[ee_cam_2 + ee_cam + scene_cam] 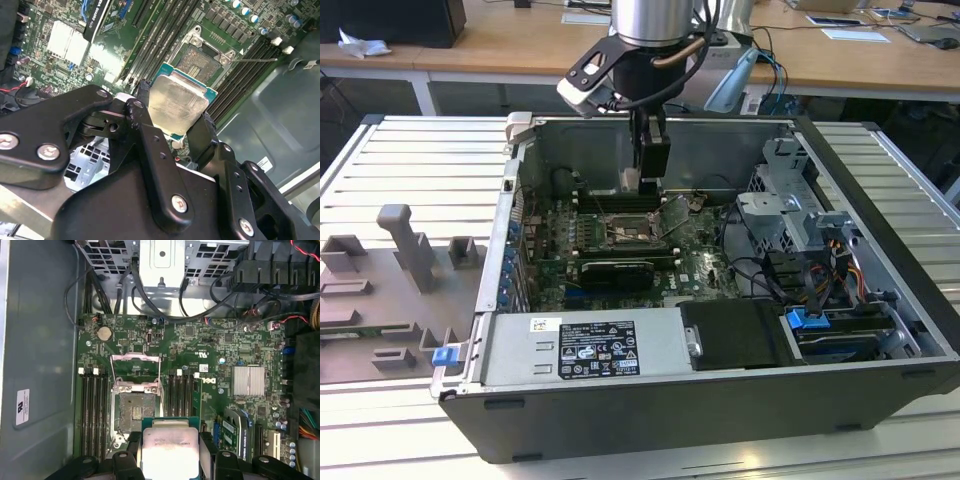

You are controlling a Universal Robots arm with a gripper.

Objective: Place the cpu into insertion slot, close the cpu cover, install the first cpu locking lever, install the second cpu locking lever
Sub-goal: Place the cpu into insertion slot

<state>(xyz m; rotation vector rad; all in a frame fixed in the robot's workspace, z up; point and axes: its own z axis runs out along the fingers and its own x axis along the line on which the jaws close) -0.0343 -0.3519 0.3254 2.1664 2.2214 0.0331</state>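
Second wrist view: black gripper clamps pale silver square cpu | first wrist view: dark insertion slot bare (silver cpu cover raised)

Power supply sticker: print was too small to read.
Case wall sticker: marks were illegible.
Top of the cpu: faint print was unreadable.

The cpu shows dull, smudged metal; the end effector is matt black.
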